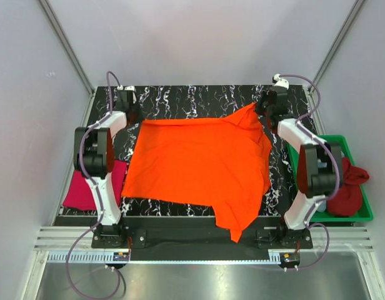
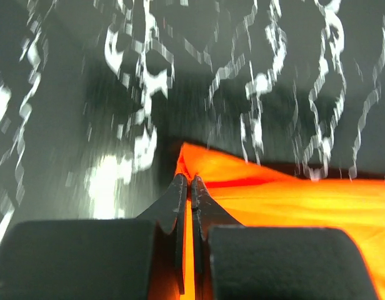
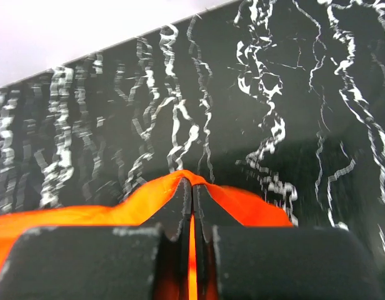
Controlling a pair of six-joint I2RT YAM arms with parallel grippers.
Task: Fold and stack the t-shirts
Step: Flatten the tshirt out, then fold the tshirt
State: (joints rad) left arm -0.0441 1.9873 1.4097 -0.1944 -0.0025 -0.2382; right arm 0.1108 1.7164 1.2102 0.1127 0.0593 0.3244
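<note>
The bright orange t-shirt (image 1: 199, 165) lies spread across the black marbled table (image 1: 199, 100), with one part hanging over the near edge. My left gripper (image 1: 135, 119) is shut on its far left corner; the left wrist view shows the closed jaws (image 2: 187, 181) pinching orange cloth (image 2: 292, 206). My right gripper (image 1: 260, 109) is shut on the far right corner and lifts it slightly; the right wrist view shows cloth (image 3: 117, 209) pinched between the shut jaws (image 3: 192, 183). The magenta-pink shirt (image 1: 86, 187) lies on the left part of the table. The dark red shirt (image 1: 347, 187) is bunched in the tray. The light blue shirt is partly in view in the tray.
A green plastic tray (image 1: 367, 214) stands to the right of the table beside the right arm. White walls and metal frame posts enclose the back and sides. A bare strip of table runs behind the orange shirt.
</note>
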